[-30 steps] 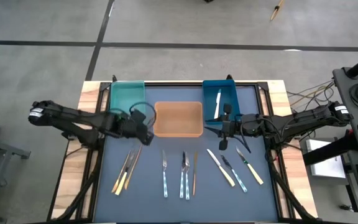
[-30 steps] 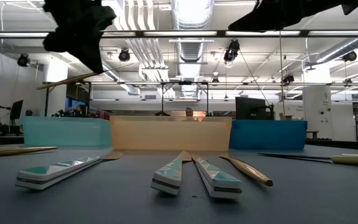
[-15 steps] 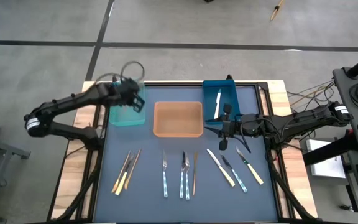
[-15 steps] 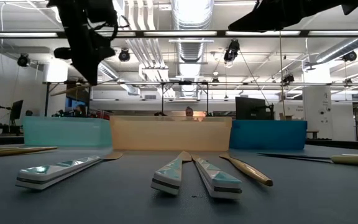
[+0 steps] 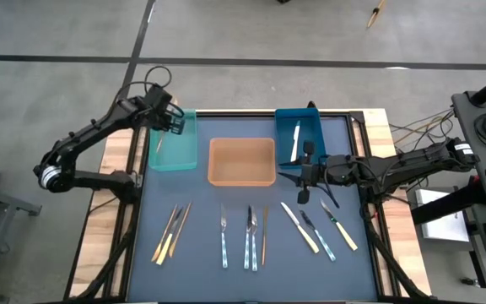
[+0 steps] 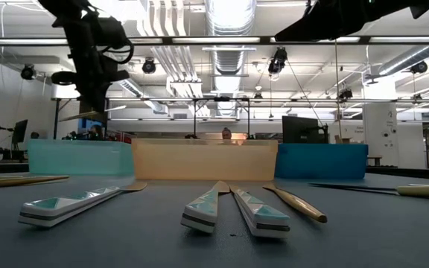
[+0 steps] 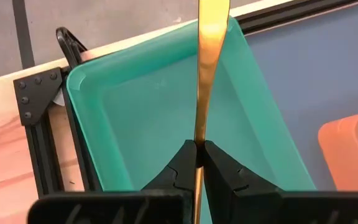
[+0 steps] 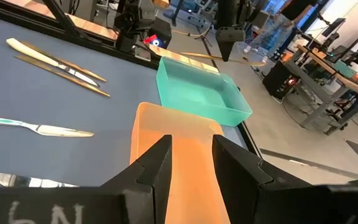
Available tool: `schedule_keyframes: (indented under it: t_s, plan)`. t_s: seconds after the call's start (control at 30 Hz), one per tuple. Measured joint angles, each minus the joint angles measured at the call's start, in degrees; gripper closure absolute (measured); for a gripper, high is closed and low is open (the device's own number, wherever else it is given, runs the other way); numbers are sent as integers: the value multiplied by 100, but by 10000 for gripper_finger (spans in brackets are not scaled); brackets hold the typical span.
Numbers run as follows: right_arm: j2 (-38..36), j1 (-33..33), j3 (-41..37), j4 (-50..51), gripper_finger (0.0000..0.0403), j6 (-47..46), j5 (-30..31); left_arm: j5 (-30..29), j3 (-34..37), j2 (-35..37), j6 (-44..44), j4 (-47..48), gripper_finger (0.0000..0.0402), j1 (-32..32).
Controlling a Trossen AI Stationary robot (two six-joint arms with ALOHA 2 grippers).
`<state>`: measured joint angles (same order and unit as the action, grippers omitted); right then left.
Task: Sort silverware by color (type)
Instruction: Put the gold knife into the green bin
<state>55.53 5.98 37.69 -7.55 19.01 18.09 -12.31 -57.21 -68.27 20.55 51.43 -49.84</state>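
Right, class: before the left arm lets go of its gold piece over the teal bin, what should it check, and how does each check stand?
1. Left gripper fingers clamp the gold piece: ok.
2. Piece over the teal bin: ok.
3. Teal bin holds nothing else: ok.
4. How high the piece hangs above the bin floor: cannot tell.
5. Right gripper waits clear, just in front of the blue bin: ok.

Bright overhead ceiling lights point(image 6: 222, 39) flood my workspace evenly; shadows stay faint. My arms show as black silhouettes against them, and the nearest silverware point(image 6: 199, 211) looks soft.
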Motion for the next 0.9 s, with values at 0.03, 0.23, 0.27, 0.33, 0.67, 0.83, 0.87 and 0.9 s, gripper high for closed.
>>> schedule_keyframes:
  t_s: [0.03, 0.23, 0.27, 0.33, 0.67, 0.83, 0.87, 0.9]
  plan:
    - [0, 0, 0, 0, 296, 0, 0, 2, 25, 0, 1, 1, 401, -7]
    - [0, -2, 0, 0, 296, 2, 0, -7, 126, 0, 124, -38, 401, -7]
    - [0, -2, 0, 0, 296, 7, 0, -7, 142, 0, 146, -54, 401, -5]
    - [0, -2, 0, -1, 296, 28, 0, -7, 182, 0, 197, -130, 401, -5]
    - [0, -2, 0, -44, 296, 67, 1, 175, 660, -2, 547, -859, 401, -3]
    - [0, -2, 0, -44, 296, 108, 2, 179, 905, -4, 709, -1102, 401, -3]
    - [0, -2, 0, -42, 296, 117, 2, 183, 951, -19, 736, -1173, 401, 2]
    - [0, -2, 0, -43, 296, 115, 2, 184, 991, -43, 759, -1215, 401, 4]
